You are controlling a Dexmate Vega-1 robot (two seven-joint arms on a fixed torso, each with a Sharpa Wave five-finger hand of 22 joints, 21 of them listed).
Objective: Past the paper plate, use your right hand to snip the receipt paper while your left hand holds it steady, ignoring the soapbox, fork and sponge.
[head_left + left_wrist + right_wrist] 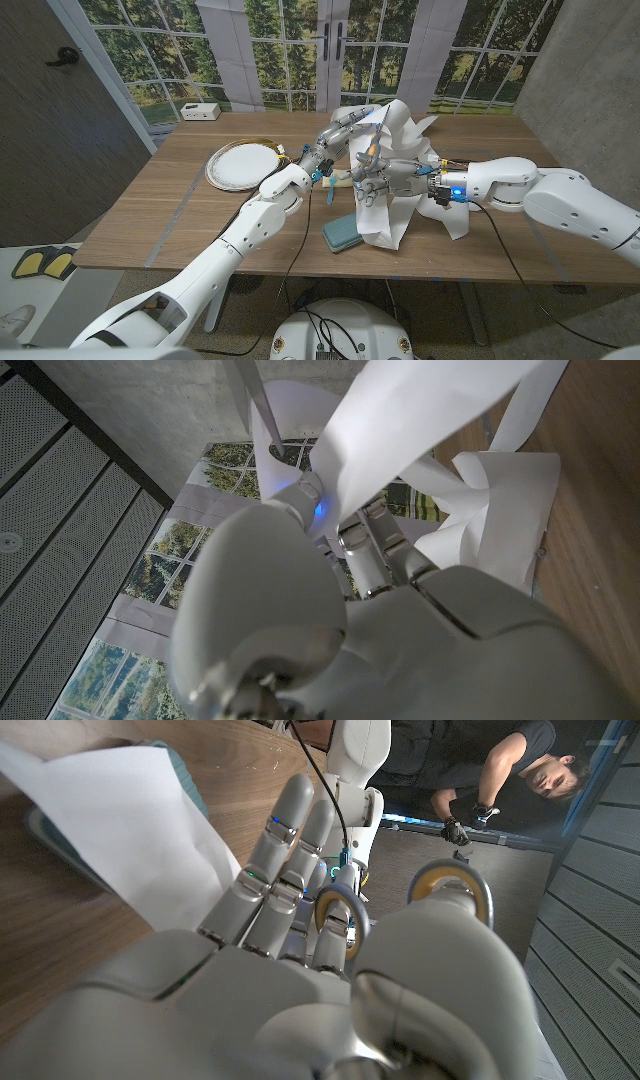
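Receipt paper (405, 165) sits mid-table, past the paper plate (240, 163), a crumpled white heap w/ a strip lifted up at its 12 o'clock end.

Head view: left hand (345, 128) reaches in from 7 o'clock and grips the raised strip near the top of the heap, prob. to keep it taut for the cut. Right hand (378, 180) comes in from 3 o'clock, fingers closed around scissors (368, 192), held over the paper's middle. Blades point up toward 12 o'clock; can't tell if they're on the strip. Teal sponge (342, 234) lies at 7 o'clock of the heap, touching its edge. White soapbox (201, 112) is far off at 10 o'clock by the window. Fork not made out.

Left wrist view: strip of paper runs across the hand's fingers (385, 550); more loops pile on the wood beside. Grip itself is hidden behind the hand.

Right wrist view: fingers (290, 850) pass thru a scissor handle ring (338, 925), thumb in the other ring (452, 885), i.e. a cutting grip. Paper sheet (130, 820) lies just ahead on the table. A person (480, 770) stands behind.
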